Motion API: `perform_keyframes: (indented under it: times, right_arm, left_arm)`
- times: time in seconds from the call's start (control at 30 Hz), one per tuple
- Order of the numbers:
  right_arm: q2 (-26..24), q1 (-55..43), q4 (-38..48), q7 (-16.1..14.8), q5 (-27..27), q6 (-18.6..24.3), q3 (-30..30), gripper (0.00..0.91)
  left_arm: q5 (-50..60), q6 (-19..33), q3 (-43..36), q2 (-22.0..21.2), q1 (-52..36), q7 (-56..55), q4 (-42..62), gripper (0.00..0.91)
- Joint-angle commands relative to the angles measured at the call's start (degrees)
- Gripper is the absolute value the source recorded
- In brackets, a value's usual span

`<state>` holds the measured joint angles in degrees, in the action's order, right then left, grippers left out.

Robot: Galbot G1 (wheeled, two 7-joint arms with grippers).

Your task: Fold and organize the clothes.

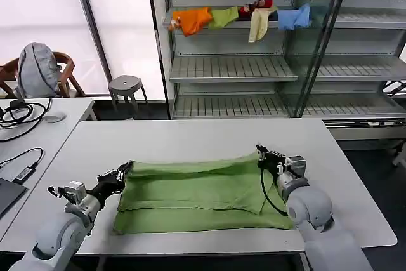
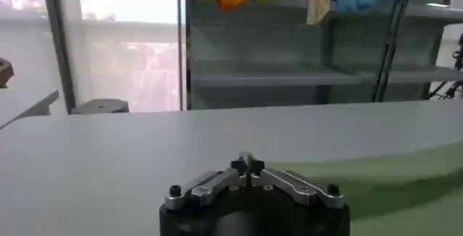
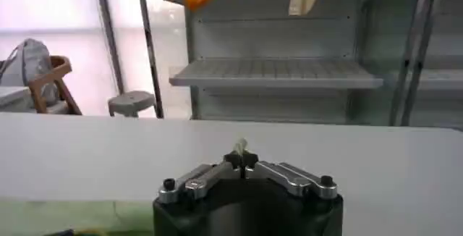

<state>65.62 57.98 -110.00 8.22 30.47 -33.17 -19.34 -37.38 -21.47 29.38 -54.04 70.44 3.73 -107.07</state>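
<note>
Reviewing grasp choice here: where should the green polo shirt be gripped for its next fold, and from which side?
Probably the two far corners of the polo shirt, each approached from its own end, where the left gripper and right gripper sit. It is spread wide, so end grips keep it taut.

right pincer [image 3: 241, 159] closed, table [image 3: 217, 150], shelves [image 3: 278, 74]

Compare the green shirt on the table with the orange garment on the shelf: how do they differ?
The green shirt lies partly on the white table, its far edge held up; the orange garment hangs bunched over the shelf edge. The shirt looks far larger. The left claw and right claw sit at the shirt's corners; nothing touches the orange garment.
</note>
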Motion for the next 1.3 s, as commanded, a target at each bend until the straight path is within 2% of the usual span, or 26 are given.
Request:
perform_keyframes:
  times: [0.03, 0.53, 1.3]
  right_arm:
    - [-0.4, 5.7, -3.4, -0.3, 0.1, 0.0, -2.4, 0.0]
    - [-1.0, 8.7, -6.3, -0.6, 0.0, 0.0, -4.6, 0.0]
    - [-1.1, 7.6, -1.6, -1.9, -1.3, 0.1, -4.5, 0.0]
  left_arm:
    - [0.4, 0.2, 1.3, -0.1, 5.1, 0.1, -3.5, 0.02]
    - [0.5, 0.3, 2.2, -0.3, 8.2, 0.4, -6.1, 0.02]
    - [2.7, -0.7, 2.5, -0.4, 10.3, -0.1, -7.3, 0.02]
